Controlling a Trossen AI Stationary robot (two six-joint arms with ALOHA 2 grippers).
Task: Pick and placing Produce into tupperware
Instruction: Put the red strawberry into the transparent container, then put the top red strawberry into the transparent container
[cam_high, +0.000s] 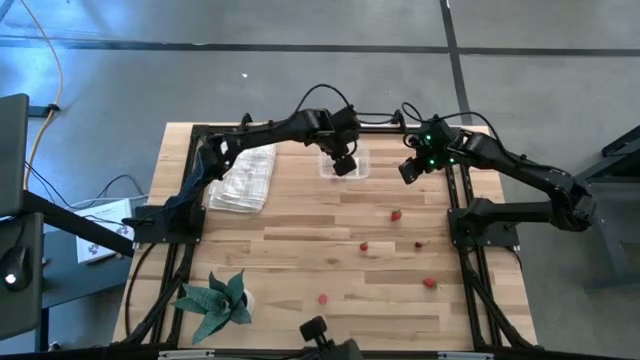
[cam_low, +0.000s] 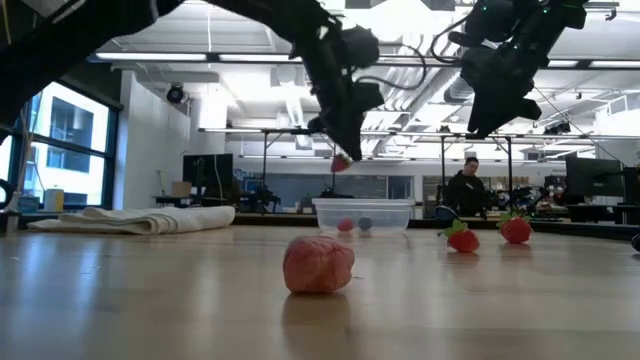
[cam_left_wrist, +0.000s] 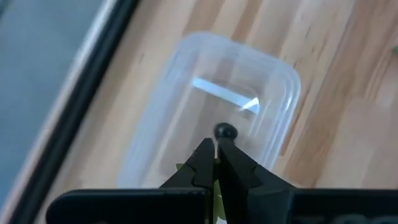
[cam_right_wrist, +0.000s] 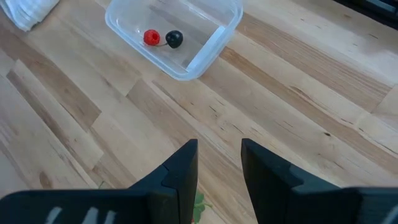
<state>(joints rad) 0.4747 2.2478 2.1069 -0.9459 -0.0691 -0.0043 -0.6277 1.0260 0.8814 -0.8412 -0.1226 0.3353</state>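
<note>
The clear tupperware (cam_high: 345, 163) stands near the table's far edge. A red piece (cam_right_wrist: 151, 37) and a dark one (cam_right_wrist: 174, 39) lie in it. My left gripper (cam_low: 340, 150) hangs over the tupperware (cam_low: 363, 215), shut on a small red piece of produce (cam_low: 341, 163). My right gripper (cam_high: 409, 172) hovers open to the right of the tupperware, above bare wood. Several more red pieces lie loose on the table, among them one (cam_high: 396, 213) close to the right gripper, one (cam_high: 364, 246) mid-table and one (cam_high: 324, 297) near the near edge. My left gripper pinches the small red piece (cam_low: 341, 163) between its two fingertips (cam_left_wrist: 202, 163), which point down from above. The piece is lifted clear and sits just above the tupperware's rim (cam_low: 362, 201). In the left wrist view only a greenish sliver (cam_left_wrist: 216, 186) shows between the shut fingers.
A white folded cloth (cam_high: 243, 180) lies left of the tupperware. A green leafy plant (cam_high: 215, 303) sits at the near left corner. Black frame rails (cam_high: 462, 215) border the table's sides. A person (cam_low: 466, 190) stands in the room beyond.
</note>
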